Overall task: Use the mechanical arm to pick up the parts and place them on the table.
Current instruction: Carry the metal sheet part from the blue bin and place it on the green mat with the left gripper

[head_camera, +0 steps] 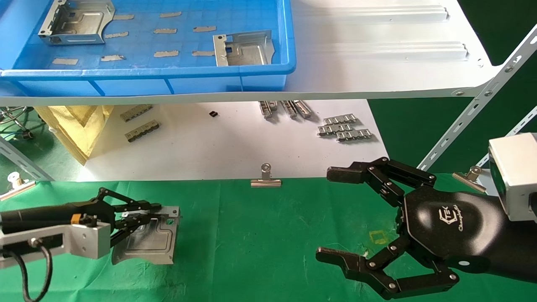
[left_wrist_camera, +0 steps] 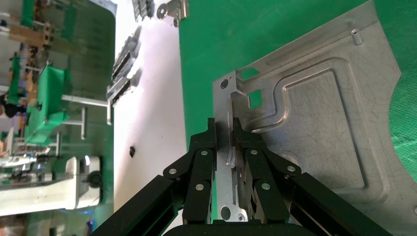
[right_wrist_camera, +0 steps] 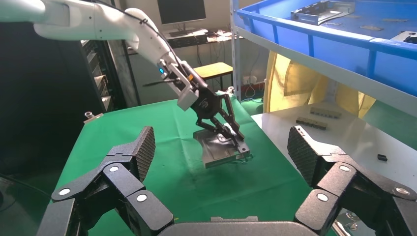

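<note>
My left gripper [head_camera: 161,209] is shut on the bent-up edge of a silver sheet-metal part [head_camera: 147,241]. It holds the part tilted and low over the green table cloth [head_camera: 260,239] at the front left; I cannot tell whether the part touches the cloth. The left wrist view shows the jaws [left_wrist_camera: 227,128] pinching that edge of the part [left_wrist_camera: 319,123]. My right gripper [head_camera: 327,214] is open and empty over the cloth at the front right. Its wrist view [right_wrist_camera: 223,147] looks across at the held part [right_wrist_camera: 216,152]. Two more parts [head_camera: 77,21] [head_camera: 243,48] lie in the blue tray [head_camera: 147,77].
The blue tray stands on a white shelf board [head_camera: 377,50] above the table's far side. Small linked metal strips [head_camera: 344,128] lie on the white surface below it. A binder clip [head_camera: 266,178] grips the cloth's far edge. Slanted shelf struts [head_camera: 482,96] stand at the right.
</note>
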